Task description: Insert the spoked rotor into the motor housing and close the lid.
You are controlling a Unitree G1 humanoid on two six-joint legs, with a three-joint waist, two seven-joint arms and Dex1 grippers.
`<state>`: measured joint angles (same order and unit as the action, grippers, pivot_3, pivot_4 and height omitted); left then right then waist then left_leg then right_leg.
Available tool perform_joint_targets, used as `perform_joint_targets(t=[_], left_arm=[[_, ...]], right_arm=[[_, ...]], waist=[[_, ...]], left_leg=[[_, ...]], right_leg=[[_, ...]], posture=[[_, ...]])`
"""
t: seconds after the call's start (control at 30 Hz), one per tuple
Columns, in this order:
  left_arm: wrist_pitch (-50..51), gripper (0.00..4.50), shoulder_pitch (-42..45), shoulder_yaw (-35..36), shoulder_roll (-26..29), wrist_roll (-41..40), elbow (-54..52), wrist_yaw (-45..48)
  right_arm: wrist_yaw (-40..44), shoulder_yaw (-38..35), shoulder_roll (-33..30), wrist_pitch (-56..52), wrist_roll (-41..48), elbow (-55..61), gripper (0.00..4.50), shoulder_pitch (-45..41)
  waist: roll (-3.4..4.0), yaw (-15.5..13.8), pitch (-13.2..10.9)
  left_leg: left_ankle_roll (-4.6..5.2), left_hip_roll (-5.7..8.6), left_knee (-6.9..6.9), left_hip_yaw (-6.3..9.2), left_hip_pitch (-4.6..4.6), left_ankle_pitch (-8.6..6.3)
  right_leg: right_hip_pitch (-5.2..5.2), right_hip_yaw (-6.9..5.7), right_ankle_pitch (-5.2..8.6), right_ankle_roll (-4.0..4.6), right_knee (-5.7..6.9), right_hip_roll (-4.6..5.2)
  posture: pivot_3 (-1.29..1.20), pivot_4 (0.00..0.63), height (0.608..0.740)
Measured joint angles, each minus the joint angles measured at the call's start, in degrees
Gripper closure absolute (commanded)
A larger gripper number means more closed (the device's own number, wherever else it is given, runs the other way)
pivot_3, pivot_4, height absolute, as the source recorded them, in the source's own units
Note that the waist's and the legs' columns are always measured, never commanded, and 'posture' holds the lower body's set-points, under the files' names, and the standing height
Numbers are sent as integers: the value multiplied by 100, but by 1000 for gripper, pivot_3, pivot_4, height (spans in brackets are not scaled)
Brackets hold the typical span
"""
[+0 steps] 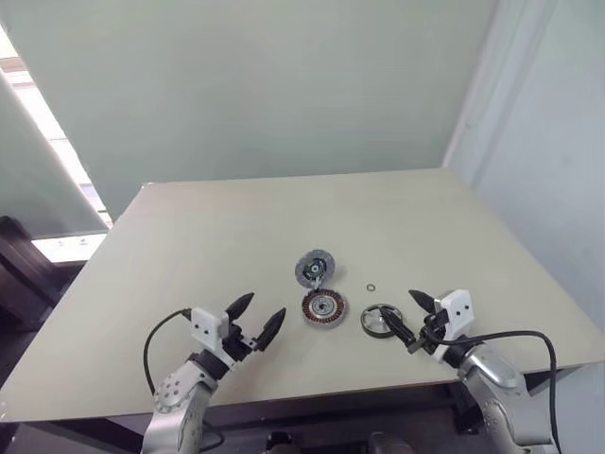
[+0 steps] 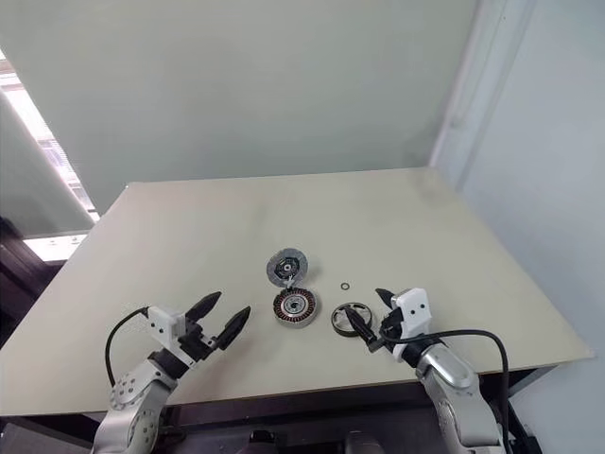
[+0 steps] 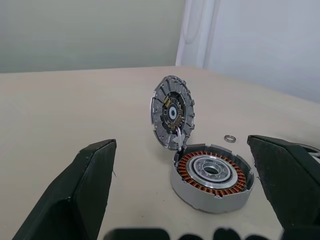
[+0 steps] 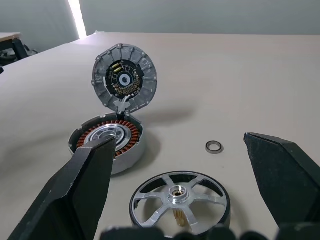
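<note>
Left gripper (image 1: 253,320): nearest the camera with its partner, over the near left part of the table, black fingers spread wide, nothing between them, pointing toward the housing.
Right gripper (image 1: 413,323): over the near right part of the table, fingers spread wide and empty; from the head views its fingertips sit just beside the rotor, and contact cannot be judged.
Table (image 1: 189,246): plain beige top, with all the parts clustered near its front middle.
Motor housing (image 1: 324,306): round grey cup lying flat between the two grippers, with copper windings ringing a silvery centre.
Lid (image 1: 314,269): just behind the housing, standing tilted up on edge and meeting the housing's far rim.
Rotor (image 1: 378,320): dark ring with silvery spokes, lying flat to the right of the housing, apart from it.
Washer (image 1: 371,285): tiny thin ring lying behind the rotor, right of the lid, clear of both.
Wrist views versus head views: the left wrist view shows the lid's (image 3: 172,112) inner face with a dark circuit centre and ribbed rim, plus a pale wire running down to the housing (image 3: 212,176); the right wrist view shows the rotor's (image 4: 180,201) hub and spokes closely.
Edges and room: open tabletop lies left, right and behind the parts; the front edge runs close beneath both grippers.
Writing: no legible marks on any part.
</note>
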<state>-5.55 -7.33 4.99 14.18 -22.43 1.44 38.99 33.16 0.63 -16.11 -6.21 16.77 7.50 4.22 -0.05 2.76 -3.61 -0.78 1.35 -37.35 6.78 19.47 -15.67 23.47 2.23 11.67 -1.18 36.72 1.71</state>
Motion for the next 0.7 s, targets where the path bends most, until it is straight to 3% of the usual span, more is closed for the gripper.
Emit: perform_joint_targets(t=[0.7], left_arm=[[-14, 0, -122, 25, -60, 0, -3, -28]], right_arm=[[147, 41, -8, 35, 1, -143, 29, -157]], waist=[[0, 1, 0]], left_leg=[[0, 1, 2, 0, 0, 0]], right_leg=[[0, 0, 0, 0, 0, 0]], posture=[[0, 0, 740]])
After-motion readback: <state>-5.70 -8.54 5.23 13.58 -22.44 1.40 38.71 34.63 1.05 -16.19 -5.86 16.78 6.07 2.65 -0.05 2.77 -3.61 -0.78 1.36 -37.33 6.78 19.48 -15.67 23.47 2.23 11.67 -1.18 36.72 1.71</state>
